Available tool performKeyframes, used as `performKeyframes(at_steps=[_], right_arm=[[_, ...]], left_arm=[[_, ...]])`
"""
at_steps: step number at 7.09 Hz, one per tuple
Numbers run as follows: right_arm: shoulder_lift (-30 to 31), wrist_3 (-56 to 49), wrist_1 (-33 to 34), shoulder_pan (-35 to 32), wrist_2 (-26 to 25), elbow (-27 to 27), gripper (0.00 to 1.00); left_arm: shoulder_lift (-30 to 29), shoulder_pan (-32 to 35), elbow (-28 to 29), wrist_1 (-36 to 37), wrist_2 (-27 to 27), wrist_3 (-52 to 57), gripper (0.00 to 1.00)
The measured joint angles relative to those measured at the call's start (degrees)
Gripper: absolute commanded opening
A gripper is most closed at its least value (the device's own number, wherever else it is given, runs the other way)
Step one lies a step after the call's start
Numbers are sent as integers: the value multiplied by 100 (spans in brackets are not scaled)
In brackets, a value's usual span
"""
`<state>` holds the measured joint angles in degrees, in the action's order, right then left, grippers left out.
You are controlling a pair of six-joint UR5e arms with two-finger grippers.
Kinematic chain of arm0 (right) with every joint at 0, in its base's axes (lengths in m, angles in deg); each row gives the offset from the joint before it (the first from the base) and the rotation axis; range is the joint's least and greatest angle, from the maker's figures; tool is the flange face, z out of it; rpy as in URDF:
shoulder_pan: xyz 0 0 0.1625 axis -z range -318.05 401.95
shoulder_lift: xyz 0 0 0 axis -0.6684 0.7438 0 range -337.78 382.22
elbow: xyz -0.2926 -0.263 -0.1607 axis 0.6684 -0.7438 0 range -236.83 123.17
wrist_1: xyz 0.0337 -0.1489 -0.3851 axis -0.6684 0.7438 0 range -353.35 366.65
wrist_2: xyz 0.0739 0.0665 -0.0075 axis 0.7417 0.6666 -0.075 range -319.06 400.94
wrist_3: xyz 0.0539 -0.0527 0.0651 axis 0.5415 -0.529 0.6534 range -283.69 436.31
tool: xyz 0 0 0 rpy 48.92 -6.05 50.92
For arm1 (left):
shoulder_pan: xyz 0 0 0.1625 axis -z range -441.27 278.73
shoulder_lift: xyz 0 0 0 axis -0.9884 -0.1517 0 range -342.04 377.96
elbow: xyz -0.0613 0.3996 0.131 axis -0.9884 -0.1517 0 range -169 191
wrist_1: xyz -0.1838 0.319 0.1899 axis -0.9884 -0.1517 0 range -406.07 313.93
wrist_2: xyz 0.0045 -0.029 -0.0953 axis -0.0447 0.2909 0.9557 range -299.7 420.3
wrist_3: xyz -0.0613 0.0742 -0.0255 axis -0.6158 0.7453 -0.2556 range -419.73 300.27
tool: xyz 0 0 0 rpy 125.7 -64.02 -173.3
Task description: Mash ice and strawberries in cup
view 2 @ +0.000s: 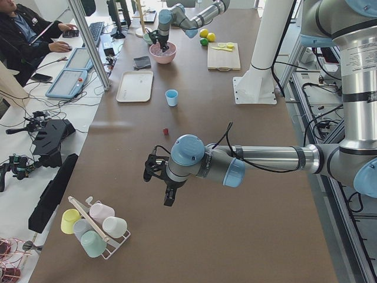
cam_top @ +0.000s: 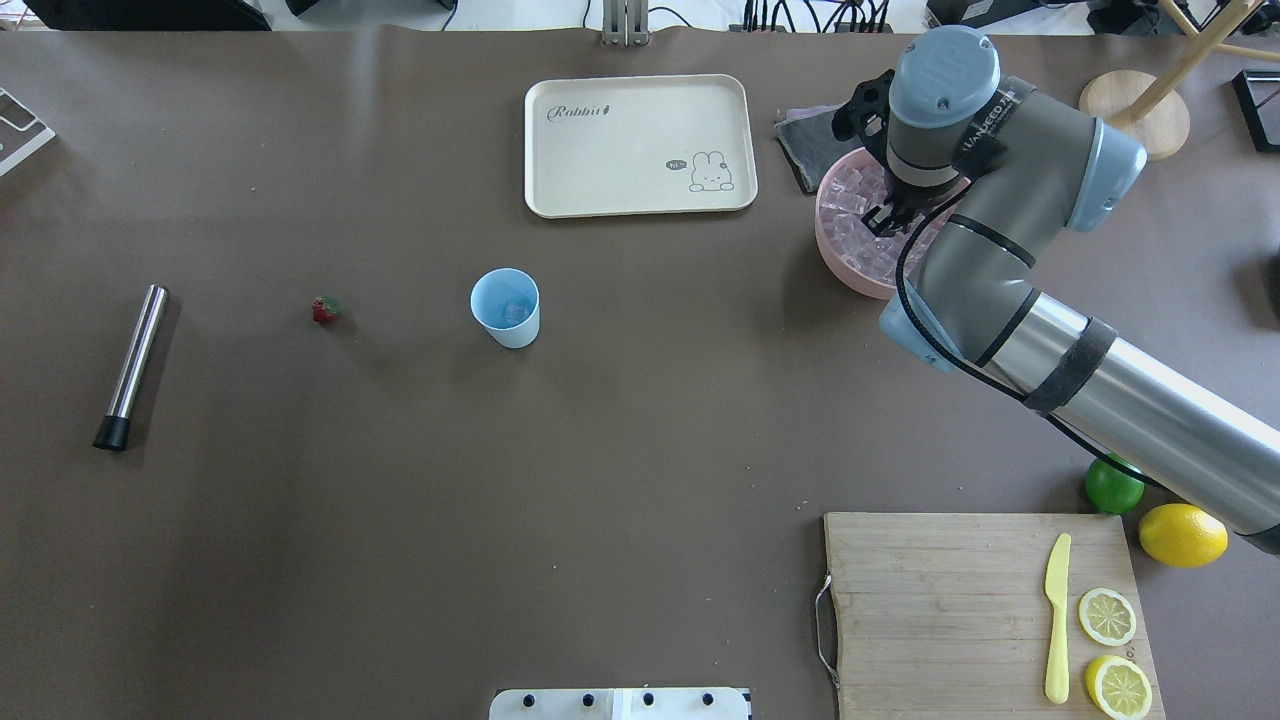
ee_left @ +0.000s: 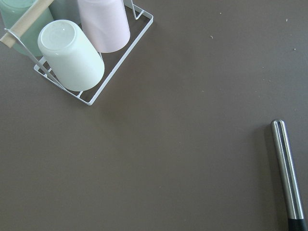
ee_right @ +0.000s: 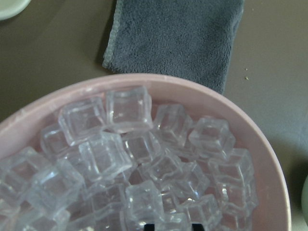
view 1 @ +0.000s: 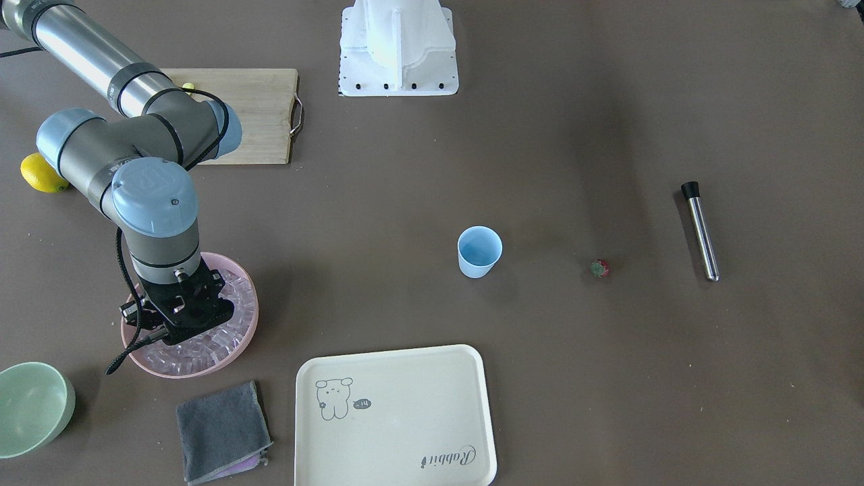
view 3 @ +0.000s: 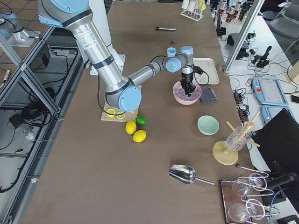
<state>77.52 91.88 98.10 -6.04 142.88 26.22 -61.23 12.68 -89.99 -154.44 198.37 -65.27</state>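
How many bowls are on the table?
2. A pink bowl full of ice sits under the right gripper; an empty pale green bowl stands near the grey cloth. None looks hidden.

Arms outstretched, right end effector (cam_top: 884,222) pointing straight down, left end effector (view 2: 168,199) pointing down

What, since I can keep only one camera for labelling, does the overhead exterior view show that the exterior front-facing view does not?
Only the overhead exterior view shows the lime, the two lemon slices on the cutting board and the round wooden stand.

Only the front-facing view shows the pale green bowl.

Both show the cup, the strawberry, the steel rod, the tray, the whole lemon, and the right gripper down over the ice in the pink bowl.
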Motion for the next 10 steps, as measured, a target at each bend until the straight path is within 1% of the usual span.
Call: performKeyframes(at_steps=[2, 4, 5, 7, 8, 9, 10], right_arm=[[-81, 17, 0, -33, 51, 66, 41], [-176, 70, -30, -114, 226, 138, 41], [-186, 129, -55, -113, 257, 118, 43], [-193, 256, -75, -66, 255, 55, 67], [-197, 271, -80, -25, 233, 11, 68], [-201, 277, -83, 14, 198, -20, 64], [-202, 279, -95, 48, 146, -37, 64]], left_arm=[[0, -2, -1, -2, -5, 0, 98], [0, -2, -4, -2, -4, 0, 98], [0, -1, 0, -1, -7, 0, 98], [2, 0, 3, 0, -7, -4, 98], [6, 0, 0, -2, -3, -2, 98], [8, 0, -8, -6, -1, -5, 98], [9, 0, -16, -8, -2, -10, 98]])
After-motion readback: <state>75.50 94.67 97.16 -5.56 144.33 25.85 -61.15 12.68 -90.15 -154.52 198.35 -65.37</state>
